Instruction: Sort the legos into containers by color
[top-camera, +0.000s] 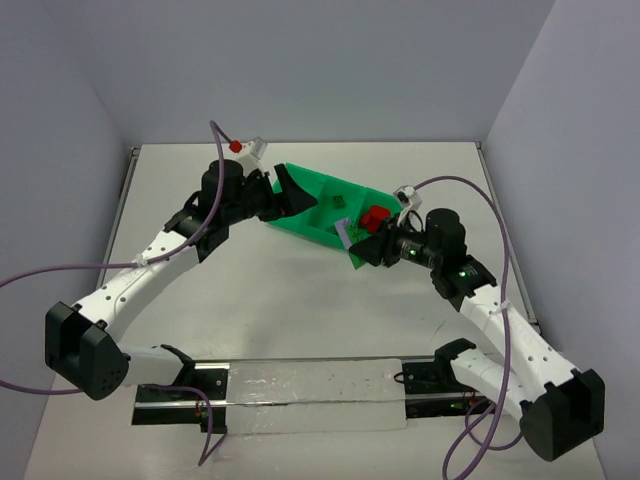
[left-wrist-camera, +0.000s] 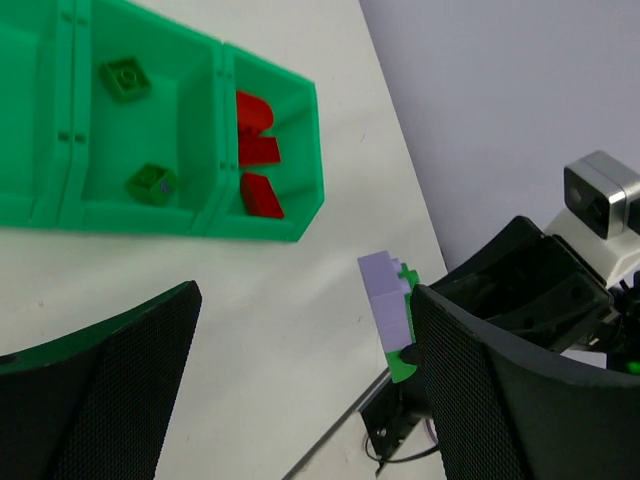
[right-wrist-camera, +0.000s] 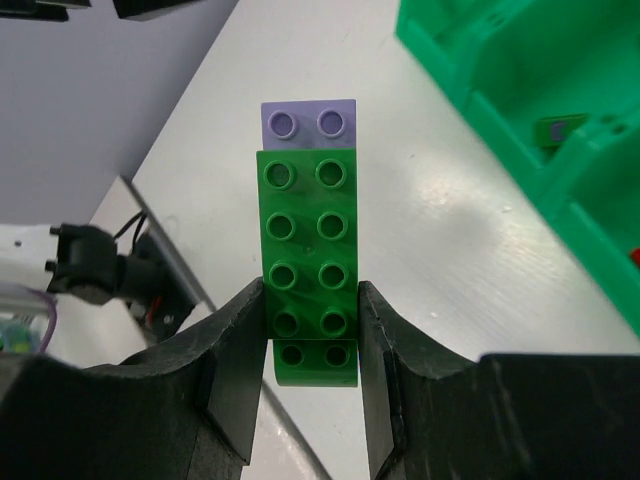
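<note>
Right claw (right-wrist-camera: 310, 312), clamped on green-and-lavender lego stack (right-wrist-camera: 307, 250).
Bench (top-camera: 300, 320) bears green tray (left-wrist-camera: 150, 218); right arm reaches leftward, raised, claw level near the tray end holding red legos (left-wrist-camera: 258, 150). Stack: long axis runs crosswise to the fingers, lavender end outermost, studs facing the wrist camera, base end pinched between both fingers. Left claw (left-wrist-camera: 305, 300) spread wide, holding nothing, at the tray's opposite end.

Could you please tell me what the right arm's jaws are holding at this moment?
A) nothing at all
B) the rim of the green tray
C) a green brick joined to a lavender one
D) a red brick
C: in the right wrist view the right jaws are clamped on the sides of a long green brick, with a lavender brick joined at its far end.
</note>
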